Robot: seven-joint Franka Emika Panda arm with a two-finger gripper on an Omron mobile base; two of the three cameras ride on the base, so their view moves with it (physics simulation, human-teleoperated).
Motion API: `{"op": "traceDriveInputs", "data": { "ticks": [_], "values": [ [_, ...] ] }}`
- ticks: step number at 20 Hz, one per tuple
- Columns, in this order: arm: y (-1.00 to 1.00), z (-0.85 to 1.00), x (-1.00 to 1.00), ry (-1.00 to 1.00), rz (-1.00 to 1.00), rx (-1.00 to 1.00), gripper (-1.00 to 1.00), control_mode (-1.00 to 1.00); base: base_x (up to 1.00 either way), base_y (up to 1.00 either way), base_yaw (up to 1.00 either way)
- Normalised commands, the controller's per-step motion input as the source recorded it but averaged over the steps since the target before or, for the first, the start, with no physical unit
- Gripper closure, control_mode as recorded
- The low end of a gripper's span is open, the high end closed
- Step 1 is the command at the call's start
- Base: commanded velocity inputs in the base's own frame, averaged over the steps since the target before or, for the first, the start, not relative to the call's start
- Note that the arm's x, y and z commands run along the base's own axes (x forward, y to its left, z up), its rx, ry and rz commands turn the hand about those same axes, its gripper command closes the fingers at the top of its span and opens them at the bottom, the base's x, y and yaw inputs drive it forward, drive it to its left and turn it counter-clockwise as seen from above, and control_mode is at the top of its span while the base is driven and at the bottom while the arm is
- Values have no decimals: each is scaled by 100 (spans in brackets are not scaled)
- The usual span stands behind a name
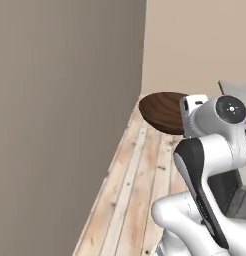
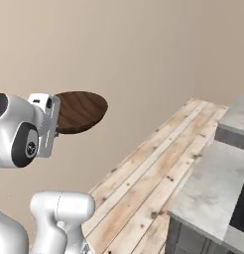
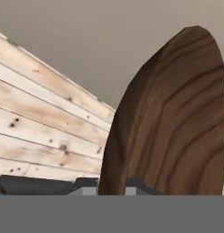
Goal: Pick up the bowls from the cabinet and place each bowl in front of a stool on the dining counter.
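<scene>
Wide, shallow dark brown wooden bowl (image 3: 170,123) pinched by its rim in the two-finger gripper (image 3: 111,190), carried aloft. Kept high above the pale plank floor (image 2: 153,173) beside the beige wall (image 1: 60,110), presumably for transport toward the dining counter.

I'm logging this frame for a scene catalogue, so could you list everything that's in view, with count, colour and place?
Wooden bowl: one, dark brown, held up in the air above the floor, in front of the wall, gripped at its rim.
Plank floor: one, light wood with knots, running along the foot of the wall.
Walls: two, plain beige-grey, meeting at a corner beyond the bowl.
Grey unit: one, grey marble top over a darker front, at the right of the right base view.
Arm: one, white with dark joints, raised beside the bowl.
Hand: one, shut on the wooden bowl's rim.
</scene>
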Motion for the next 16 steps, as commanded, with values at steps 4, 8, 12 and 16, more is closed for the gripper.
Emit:
{"op": "traceDriveInputs", "data": {
  "ticks": [4, 8, 12, 16],
  "values": [
    [0, 0, 0, 0, 0, 0, 100, 100, 91, 65, -78],
    [0, 0, 0, 0, 0, 0, 100, 100, 96, 68, -68],
    [0, 0, 0, 0, 0, 0, 100, 100, 99, 20, -46],
    [0, 0, 0, 0, 0, 0, 100, 100, 100, 10, -38]
  ]
}}
